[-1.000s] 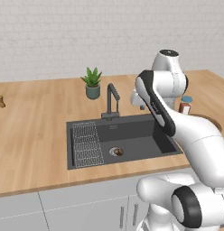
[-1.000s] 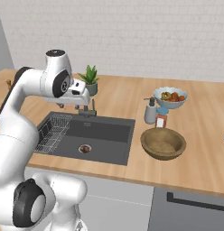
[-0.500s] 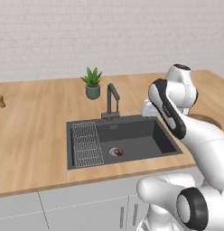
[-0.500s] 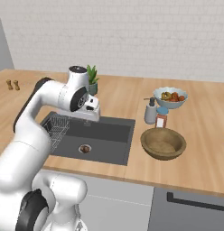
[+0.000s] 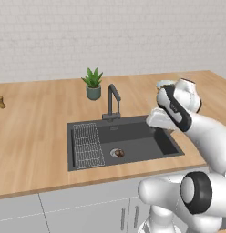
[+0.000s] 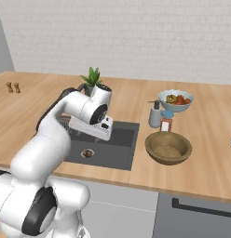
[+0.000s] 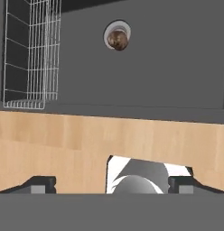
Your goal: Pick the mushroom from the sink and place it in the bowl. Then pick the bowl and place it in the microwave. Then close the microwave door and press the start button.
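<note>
Wood counter (image 5: 37,132), white brick wall (image 5: 110,36); mushroom (image 7: 117,39) on sink (image 5: 137,143) drain; gripper (image 7: 111,184) open.

mushroom (image 5: 118,153) on sink (image 5: 133,141) drain | faucet (image 5: 112,102) | plant (image 5: 93,83)

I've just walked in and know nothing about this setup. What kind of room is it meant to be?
Most likely a rendered kitchen: a dark grey rectangular sink with an angular faucet is set into a wooden counter, with a white tiled wall behind.
</note>
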Tool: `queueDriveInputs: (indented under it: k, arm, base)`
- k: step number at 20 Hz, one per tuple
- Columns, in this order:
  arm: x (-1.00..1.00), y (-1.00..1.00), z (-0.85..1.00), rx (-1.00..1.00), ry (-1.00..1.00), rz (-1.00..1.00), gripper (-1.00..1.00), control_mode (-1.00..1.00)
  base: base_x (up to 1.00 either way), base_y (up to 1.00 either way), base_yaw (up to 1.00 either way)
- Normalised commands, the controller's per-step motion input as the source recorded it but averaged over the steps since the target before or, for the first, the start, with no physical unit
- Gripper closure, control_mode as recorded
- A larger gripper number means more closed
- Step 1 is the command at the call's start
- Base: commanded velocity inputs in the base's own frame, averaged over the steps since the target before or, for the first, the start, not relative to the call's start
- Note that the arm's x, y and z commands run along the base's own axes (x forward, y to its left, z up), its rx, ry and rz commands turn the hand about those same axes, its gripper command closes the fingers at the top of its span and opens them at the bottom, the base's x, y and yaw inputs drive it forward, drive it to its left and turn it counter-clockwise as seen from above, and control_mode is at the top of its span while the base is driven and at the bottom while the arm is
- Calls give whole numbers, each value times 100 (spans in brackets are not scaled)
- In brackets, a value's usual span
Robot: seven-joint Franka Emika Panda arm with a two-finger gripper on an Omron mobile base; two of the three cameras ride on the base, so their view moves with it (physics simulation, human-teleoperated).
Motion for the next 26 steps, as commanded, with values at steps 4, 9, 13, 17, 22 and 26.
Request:
queueDriveInputs:
  k: [4,9,13,17,22,26]
  arm:
    - [88,8,-52,0,34,-9,-100,-100]
    - [66,20,-75,1,11,-19,-100,-100]
    - [61,30,-73,9,10,-21,-100,-100]
    - [37,45,-71,11,6,-23,-100,-100]
    - [40,60,-58,3,2,-23,-100,-100]
    - [28,13,-32,0,0,-12,-100,-100]
  base:
    - [0,0,0]
    - [0,0,0]
    - [0,0,0]
    - [0,0,0]
    - [0,0,0]
    - [0,0,0]
